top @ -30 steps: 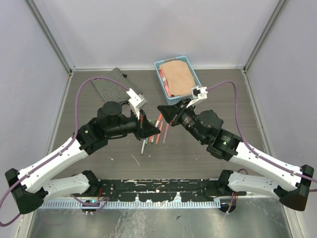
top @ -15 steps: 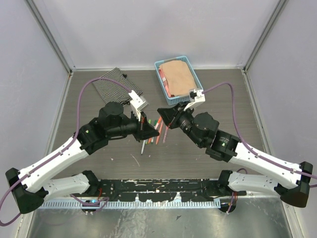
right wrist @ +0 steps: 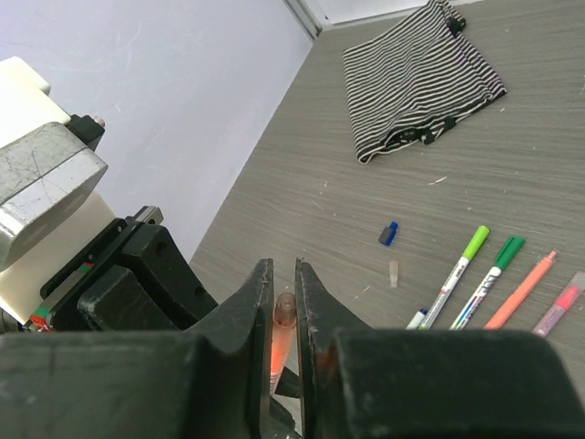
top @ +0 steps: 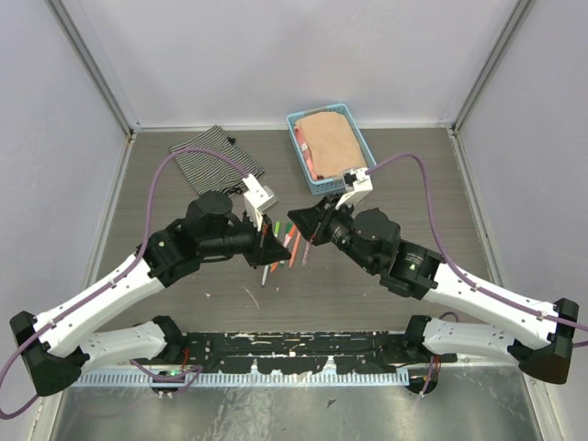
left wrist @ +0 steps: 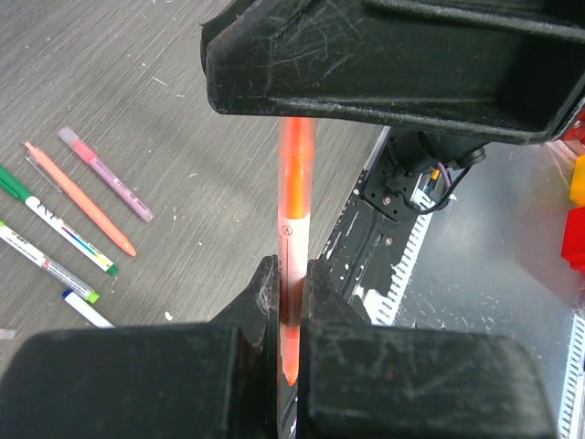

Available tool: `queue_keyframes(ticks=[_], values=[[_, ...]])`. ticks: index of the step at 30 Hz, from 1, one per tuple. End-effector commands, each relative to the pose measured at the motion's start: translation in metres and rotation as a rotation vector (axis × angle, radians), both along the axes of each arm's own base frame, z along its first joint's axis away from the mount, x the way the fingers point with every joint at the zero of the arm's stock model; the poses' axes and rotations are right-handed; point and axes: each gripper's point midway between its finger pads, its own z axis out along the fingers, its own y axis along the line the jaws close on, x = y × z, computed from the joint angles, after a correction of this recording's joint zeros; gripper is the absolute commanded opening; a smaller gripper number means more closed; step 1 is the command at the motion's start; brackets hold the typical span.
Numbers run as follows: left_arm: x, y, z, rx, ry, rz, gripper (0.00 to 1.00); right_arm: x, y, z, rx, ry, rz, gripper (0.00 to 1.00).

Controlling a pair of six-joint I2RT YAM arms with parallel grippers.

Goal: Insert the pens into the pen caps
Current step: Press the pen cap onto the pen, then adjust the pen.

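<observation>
My left gripper (left wrist: 291,274) is shut on an orange pen (left wrist: 297,183). The pen runs up from the jaws, and its far end is hidden behind the black body of my right gripper (left wrist: 393,64). My right gripper (right wrist: 284,270) is shut on a short translucent orange pen cap (right wrist: 285,315). I cannot tell whether the pen's end sits inside it. In the top view the two grippers (top: 268,241) (top: 296,222) meet above several loose pens (top: 292,250) on the table. A blue cap (right wrist: 389,233) and a clear cap (right wrist: 394,273) lie on the table.
On the table lie a light-green-capped pen (right wrist: 462,265), a dark-green-capped pen (right wrist: 494,274), an orange pen (right wrist: 523,288) and a pink pen (right wrist: 559,302). A striped cloth (top: 216,161) lies at the back left. A blue basket (top: 331,185) holding tan fabric stands at the back.
My right gripper has come a little nearer and lower. The left gripper has drawn back a little. Both stay shut on what they hold.
</observation>
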Motion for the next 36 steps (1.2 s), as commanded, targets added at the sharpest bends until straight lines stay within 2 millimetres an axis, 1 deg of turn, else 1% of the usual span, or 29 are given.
queue_keyframes(ticks=[1, 4, 8, 9, 10, 11, 13, 14, 16, 18, 20, 23, 25, 27, 29, 31, 33, 36], values=[[0.035, -0.004, 0.161, -0.409, -0.385, 0.121, 0.00, -0.081, -0.004, -0.119, -0.399, 0.283, 0.333, 0.00], [0.035, -0.003, 0.161, -0.411, -0.387, 0.124, 0.00, -0.082, -0.006, -0.117, -0.394, 0.283, 0.330, 0.00], [0.035, -0.005, 0.163, -0.415, -0.386, 0.119, 0.00, -0.082, -0.007, -0.121, -0.394, 0.290, 0.324, 0.00], [0.035, -0.006, 0.161, -0.412, -0.383, 0.115, 0.00, -0.080, -0.007, -0.120, -0.391, 0.285, 0.317, 0.00], [0.035, -0.006, 0.159, -0.408, -0.379, 0.114, 0.00, -0.078, -0.007, -0.114, -0.382, 0.271, 0.309, 0.01], [0.035, -0.006, 0.158, -0.407, -0.379, 0.113, 0.00, -0.074, -0.007, -0.107, -0.372, 0.253, 0.292, 0.04], [0.034, -0.006, 0.153, -0.397, -0.368, 0.109, 0.00, -0.064, -0.010, -0.083, -0.341, 0.196, 0.245, 0.11], [0.033, -0.006, 0.149, -0.390, -0.362, 0.104, 0.00, -0.059, -0.012, -0.071, -0.327, 0.166, 0.220, 0.16], [0.031, -0.006, 0.138, -0.371, -0.344, 0.095, 0.00, -0.044, -0.018, -0.043, -0.298, 0.100, 0.137, 0.24], [0.030, -0.006, 0.127, -0.354, -0.323, 0.091, 0.00, -0.030, -0.026, -0.014, -0.261, 0.030, 0.057, 0.32], [0.029, -0.006, 0.116, -0.338, -0.299, 0.091, 0.00, -0.020, -0.032, 0.017, -0.207, -0.033, -0.004, 0.39], [0.026, -0.004, 0.097, -0.311, -0.256, 0.091, 0.00, -0.013, -0.046, 0.064, -0.110, -0.128, -0.076, 0.48], [0.024, -0.002, 0.085, -0.301, -0.228, 0.099, 0.00, -0.013, -0.057, 0.089, -0.036, -0.180, -0.104, 0.51], [0.022, 0.001, 0.076, -0.292, -0.208, 0.108, 0.00, -0.016, -0.067, 0.103, 0.011, -0.218, -0.115, 0.52], [0.020, 0.005, 0.070, -0.288, -0.199, 0.116, 0.00, -0.017, -0.075, 0.106, 0.019, -0.233, -0.127, 0.53], [0.019, 0.008, 0.064, -0.281, -0.193, 0.121, 0.00, -0.018, -0.078, 0.098, 0.003, -0.230, -0.132, 0.53], [0.018, 0.010, 0.061, -0.281, -0.193, 0.126, 0.00, -0.020, -0.074, 0.089, 0.001, -0.217, -0.112, 0.54], [0.017, 0.010, 0.058, -0.281, -0.194, 0.126, 0.00, -0.024, -0.061, 0.079, 0.023, -0.204, -0.057, 0.54]])
